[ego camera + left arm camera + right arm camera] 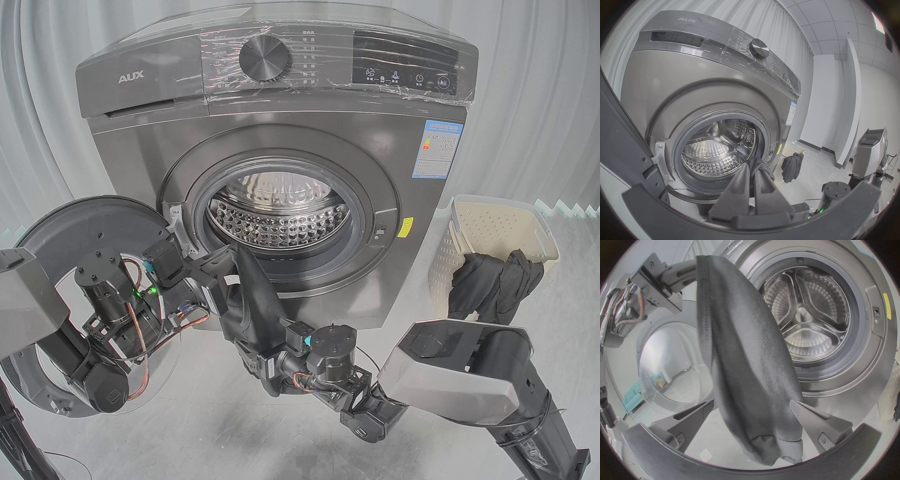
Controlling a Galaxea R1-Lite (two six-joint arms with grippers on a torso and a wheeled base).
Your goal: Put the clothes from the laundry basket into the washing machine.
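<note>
**One dark garment held at the mouth of the washer**

At the far left the round door of the washing machine stood swung fully open. The left arm lay across the front of it, with the wrist turned toward the opening. The left gripper was clamped tight on the top end of a dark garment, just below and to the left of the opening's lower lip. From that pinch the garment hung down as a long narrow fold in front of the machine, not yet inside.

Its lower end dropped between the spread fingers of the right gripper. One finger was touching the cloth's edge and the other stood apart from it, so nothing was gripped there. The right arm reached in low from the right, its forearm crossing in front of the machine and its wrist aimed up toward the drum, which looked bare.

To do this step well, the left gripper probably needed to lift the held end over the lip and carry it deep into the drum before letting go. The right gripper could gather the hanging tail so it followed inside rather than draping over the rim or dropping to the floor.

At the far right, more dark clothes hung over the rim of the laundry basket, waiting their turn.
</note>
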